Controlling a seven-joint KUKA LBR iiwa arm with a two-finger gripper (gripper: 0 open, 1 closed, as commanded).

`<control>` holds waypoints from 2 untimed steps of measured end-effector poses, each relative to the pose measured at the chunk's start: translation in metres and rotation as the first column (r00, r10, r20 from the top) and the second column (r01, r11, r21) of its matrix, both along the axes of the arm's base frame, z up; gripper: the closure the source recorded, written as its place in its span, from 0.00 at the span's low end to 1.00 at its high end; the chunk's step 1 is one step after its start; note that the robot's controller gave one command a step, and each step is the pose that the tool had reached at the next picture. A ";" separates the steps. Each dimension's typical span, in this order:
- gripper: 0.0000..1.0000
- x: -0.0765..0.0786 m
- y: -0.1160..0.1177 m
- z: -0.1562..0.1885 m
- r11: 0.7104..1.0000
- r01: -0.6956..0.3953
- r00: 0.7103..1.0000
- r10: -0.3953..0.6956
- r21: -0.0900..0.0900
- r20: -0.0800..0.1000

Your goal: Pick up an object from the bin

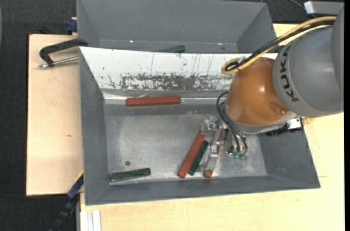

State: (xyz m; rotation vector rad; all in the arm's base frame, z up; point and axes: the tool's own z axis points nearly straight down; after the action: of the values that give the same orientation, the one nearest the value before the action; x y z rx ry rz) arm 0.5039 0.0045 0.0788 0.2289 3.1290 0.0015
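The red stick and green stick lie side by side just left of the tool. We cannot tell its opening or load. We should centre on one stick before closing.

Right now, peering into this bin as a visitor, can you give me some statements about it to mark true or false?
1. A red stick lies along the back wall of the bin. True.
2. A green stick lies near the front left corner. True.
3. The hand is over the bin's left side. False: it is at the right, beside a stick pair, one red and one green.
4. The red stick and the green stick touch. False: they lie well apart.
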 end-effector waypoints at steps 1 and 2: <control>0.00 -0.006 0.021 -0.007 0.998 0.065 0.998 -0.065 0.000 -0.004; 1.00 -0.011 0.040 -0.007 0.995 0.100 0.995 -0.100 0.002 0.000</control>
State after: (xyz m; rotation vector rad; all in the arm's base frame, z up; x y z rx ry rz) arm 0.4924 0.0447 0.0720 0.3851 3.1134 0.0036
